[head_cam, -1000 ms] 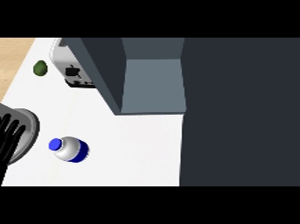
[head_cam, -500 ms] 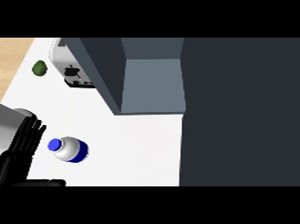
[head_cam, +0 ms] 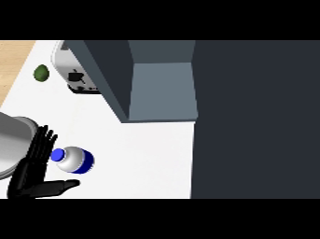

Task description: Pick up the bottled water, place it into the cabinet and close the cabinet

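Bottled water (head_cam: pixel 75 159) standing on counter (head_cam: pixel 149 154), just right of left robot hand (head_cam: pixel 31 170), fingers spread straight

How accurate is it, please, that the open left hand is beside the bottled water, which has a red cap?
The head view shows a blue cap, not red; the open left hand is indeed beside the bottled water.

Kitchen. A white counter (head_cam: pixel 149 158) fills the left-centre. A grey cabinet (head_cam: pixel 162 88) stands open at upper centre. A small white appliance (head_cam: pixel 80 80), toaster-like, sits at upper left against the cabinet's side. A green fruit (head_cam: pixel 42 72) lies left of it near the counter's edge, with a wood-toned surface (head_cam: pixel 4 65) beyond.
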